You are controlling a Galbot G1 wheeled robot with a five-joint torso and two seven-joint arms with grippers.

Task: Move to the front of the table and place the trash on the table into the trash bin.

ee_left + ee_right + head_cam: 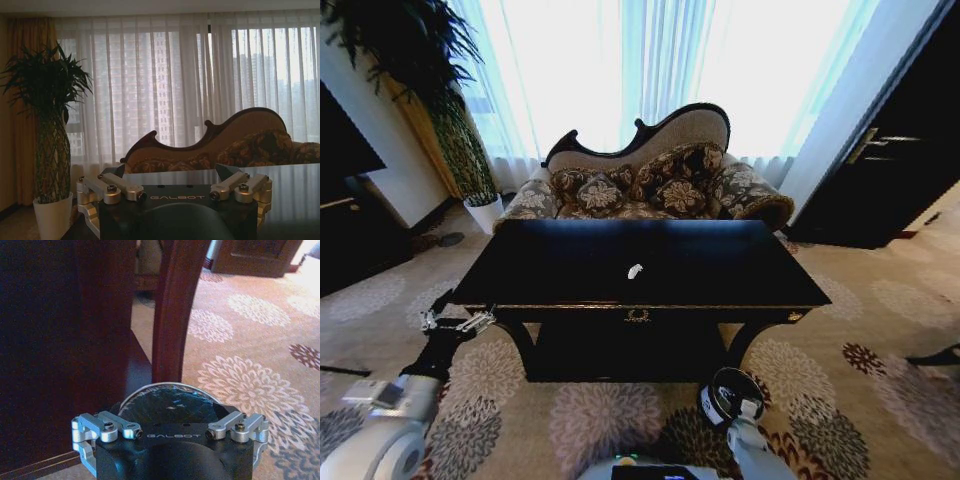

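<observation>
The glossy black table [720,285] stands straight ahead, with its gold ornament [638,316] on the front rail. One white paper wad of trash [635,270] lies near the middle of the top. My left gripper [455,322] hangs open and holds nothing, just off the table's front left corner; the left wrist view looks across the tabletop [295,185] toward the sofa. Low at the front right, my right gripper [733,398] is open right above the round black trash bin [710,400], whose rim [170,387] shows beside a curved table leg [172,315].
A patterned sofa [650,180] stands behind the table before curtained windows. A potted plant [470,170] in a white pot is at the back left and dark doors [890,150] at the right. Flowered carpet [860,330] lies open on both sides.
</observation>
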